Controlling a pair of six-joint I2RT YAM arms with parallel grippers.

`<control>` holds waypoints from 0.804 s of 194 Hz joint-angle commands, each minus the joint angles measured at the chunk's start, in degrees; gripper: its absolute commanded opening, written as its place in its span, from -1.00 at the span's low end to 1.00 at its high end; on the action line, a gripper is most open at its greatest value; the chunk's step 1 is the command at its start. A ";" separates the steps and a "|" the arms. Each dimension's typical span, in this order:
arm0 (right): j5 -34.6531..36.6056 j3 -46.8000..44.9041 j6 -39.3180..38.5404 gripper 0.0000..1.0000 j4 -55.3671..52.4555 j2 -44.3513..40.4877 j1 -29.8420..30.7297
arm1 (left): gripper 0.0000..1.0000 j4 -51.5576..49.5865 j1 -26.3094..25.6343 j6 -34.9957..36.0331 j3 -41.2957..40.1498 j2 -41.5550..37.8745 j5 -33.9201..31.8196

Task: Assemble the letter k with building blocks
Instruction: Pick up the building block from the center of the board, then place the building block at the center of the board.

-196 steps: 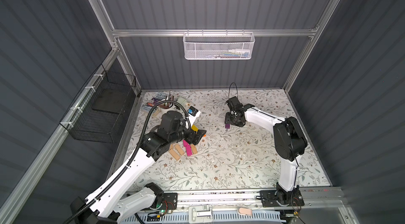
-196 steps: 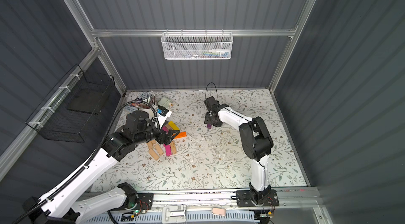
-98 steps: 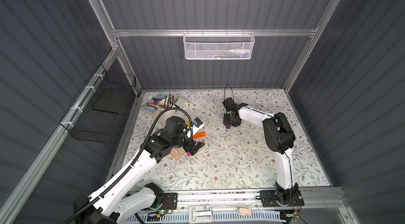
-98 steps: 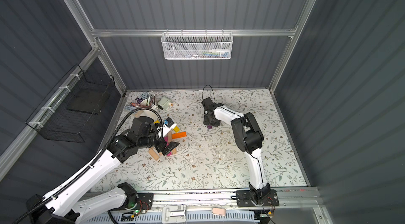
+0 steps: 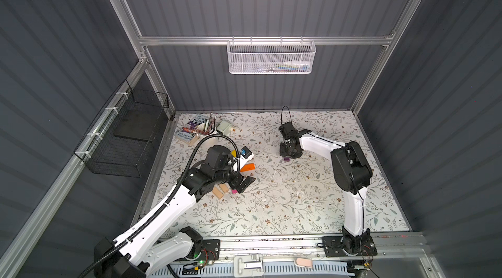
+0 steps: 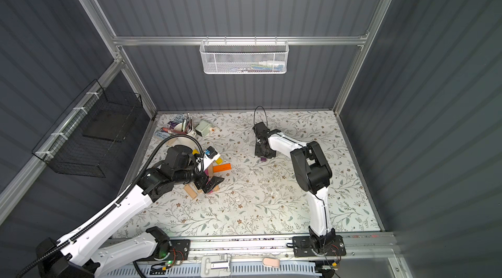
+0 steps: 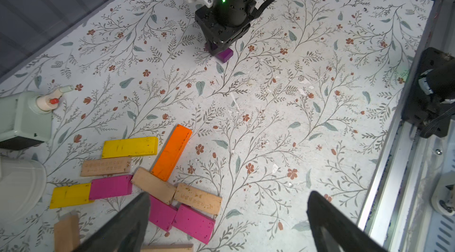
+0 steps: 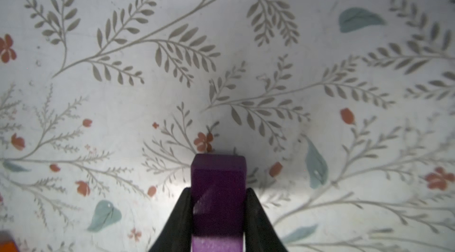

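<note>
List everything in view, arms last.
purple block: one, purple, gripped, apart from pile
orange block: one, orange, pile's edge
yellow blocks: two, yellow, pile
pink blocks: three, pink, pile
tan blocks: at least five, tan, pile
cup of brushes: one, white, back left
books: at least two, mixed covers, by cup
box: one, pale green, by cup
mesh basket: one, white, back rail
wire basket: one, black, left wall
left gripper: open, over the pile
right gripper: shut on the purple block
</note>
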 commanded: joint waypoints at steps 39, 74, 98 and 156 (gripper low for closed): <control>-5.20 -4.66 -19.97 -0.57 -0.76 -10.23 -13.09 | 1.00 8.36 -2.19 -3.14 2.94 1.07 11.07; -9.04 -2.03 -24.09 -0.55 -1.49 -7.43 -19.11 | 1.00 8.51 -2.38 -2.76 2.69 1.41 11.10; -10.48 1.39 -25.38 -0.54 -2.22 -3.77 -21.20 | 0.99 8.38 -2.75 -2.45 2.05 1.01 10.32; -10.67 8.53 -26.21 -0.52 -3.79 4.13 -23.04 | 0.99 7.82 -3.06 -2.45 2.29 1.51 8.70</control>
